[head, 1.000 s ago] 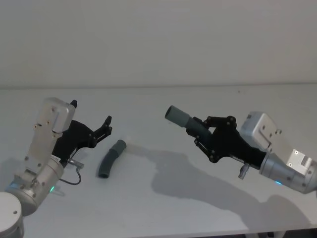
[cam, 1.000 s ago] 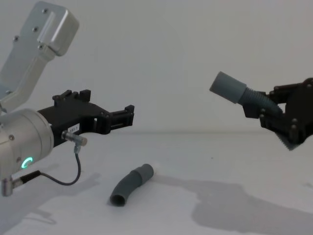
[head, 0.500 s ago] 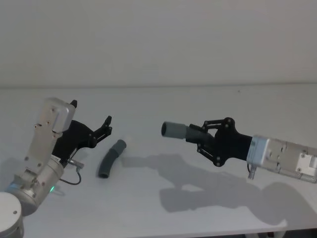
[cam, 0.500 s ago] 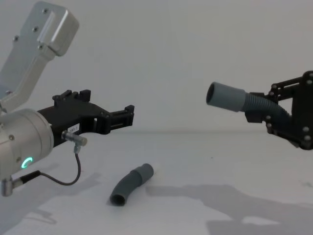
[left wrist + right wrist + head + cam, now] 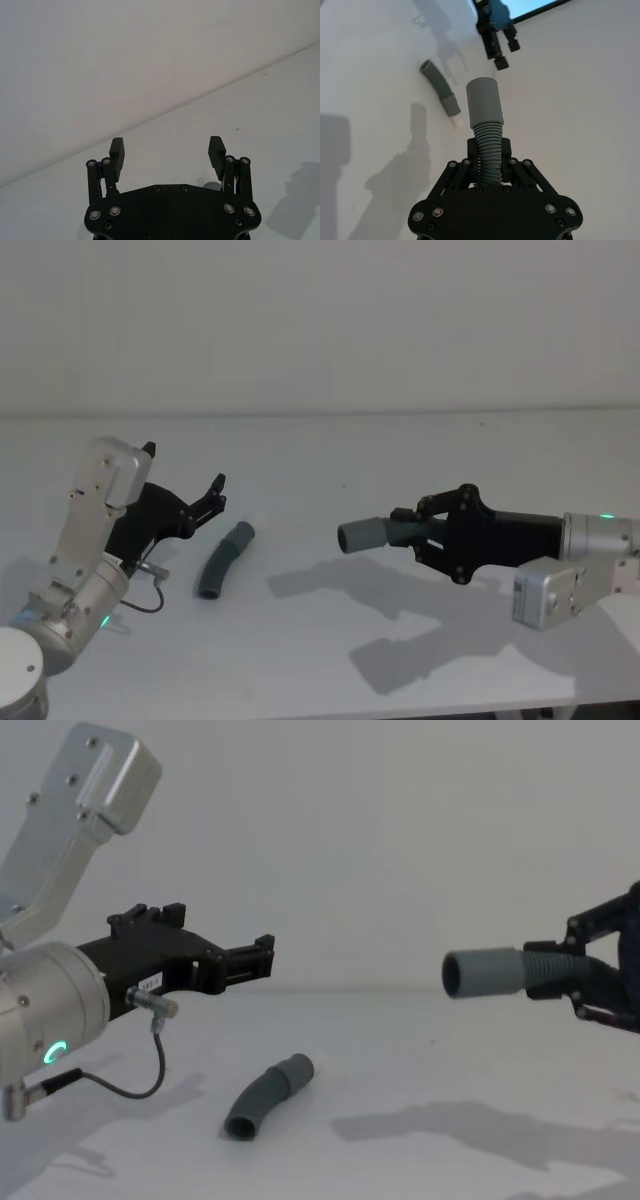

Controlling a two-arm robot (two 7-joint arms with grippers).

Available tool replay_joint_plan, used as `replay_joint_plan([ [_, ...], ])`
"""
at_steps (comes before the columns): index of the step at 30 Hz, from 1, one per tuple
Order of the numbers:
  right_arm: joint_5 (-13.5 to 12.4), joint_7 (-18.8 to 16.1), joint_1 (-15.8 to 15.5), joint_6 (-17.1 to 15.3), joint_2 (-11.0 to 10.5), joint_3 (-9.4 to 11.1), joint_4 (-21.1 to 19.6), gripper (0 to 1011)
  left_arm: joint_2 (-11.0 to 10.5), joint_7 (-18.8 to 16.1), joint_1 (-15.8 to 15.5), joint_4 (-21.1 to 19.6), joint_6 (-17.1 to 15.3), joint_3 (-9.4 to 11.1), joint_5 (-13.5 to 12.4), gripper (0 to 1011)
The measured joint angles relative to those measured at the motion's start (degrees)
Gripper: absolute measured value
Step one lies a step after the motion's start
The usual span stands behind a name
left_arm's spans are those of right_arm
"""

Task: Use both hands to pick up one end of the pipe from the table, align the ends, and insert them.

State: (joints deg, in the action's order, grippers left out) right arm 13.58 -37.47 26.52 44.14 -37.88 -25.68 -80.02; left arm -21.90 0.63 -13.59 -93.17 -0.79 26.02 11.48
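One dark grey bent pipe piece point(image 5: 224, 560) lies on the white table point(image 5: 330, 660) at the left, its lighter collar end point(image 5: 297, 1070) pointing away from me. My left gripper point(image 5: 212, 494) hovers open just left of and above it, with nothing between its fingers point(image 5: 216, 151). My right gripper point(image 5: 412, 530) is shut on the ribbed part of the other pipe piece point(image 5: 489, 150) and holds it level above the table. That piece's grey collar point(image 5: 362, 535) points left toward the lying piece point(image 5: 440, 88).
A pale wall point(image 5: 320, 320) rises behind the table's far edge. Shadows of the arms fall on the table in front of the right gripper. A thin black cable point(image 5: 150, 1075) loops under the left wrist.
My right gripper has come down and swung the held pipe piece from tilted up-left to level, collar pointing left. The left arm and the lying piece have not moved.
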Motion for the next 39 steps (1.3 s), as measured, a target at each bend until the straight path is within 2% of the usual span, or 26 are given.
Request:
replay_joint_plan([
  [3,3.8,1.4,0.3,1.6,-0.1,0.4,0.3,212,0.0,0.0,0.0,0.0,0.0,0.0,0.0,1002],
  [9,9.2,3.9,0.4,2.9,-0.1,1.4,0.5,212,0.0,0.0,0.0,0.0,0.0,0.0,0.0,1001],
  [14,11.6,5.3,0.0,2.9,0.0,2.1,0.3,212,0.0,0.0,0.0,0.0,0.0,0.0,0.0,1001],
  [19,12.5,6.4,-0.9,2.0,0.1,2.7,-0.5,212,0.0,0.0,0.0,0.0,0.0,0.0,0.0,1001],
  [34,12.4,8.3,-3.7,-0.6,0.3,3.6,-2.9,212,0.2,0.0,0.0,0.0,0.0,-0.1,0.0,1001],
  [39,12.4,8.6,-4.1,-1.0,0.3,3.7,-3.2,212,1.0,0.4,-0.2,-0.3,-0.1,-0.6,1.1,1002],
])
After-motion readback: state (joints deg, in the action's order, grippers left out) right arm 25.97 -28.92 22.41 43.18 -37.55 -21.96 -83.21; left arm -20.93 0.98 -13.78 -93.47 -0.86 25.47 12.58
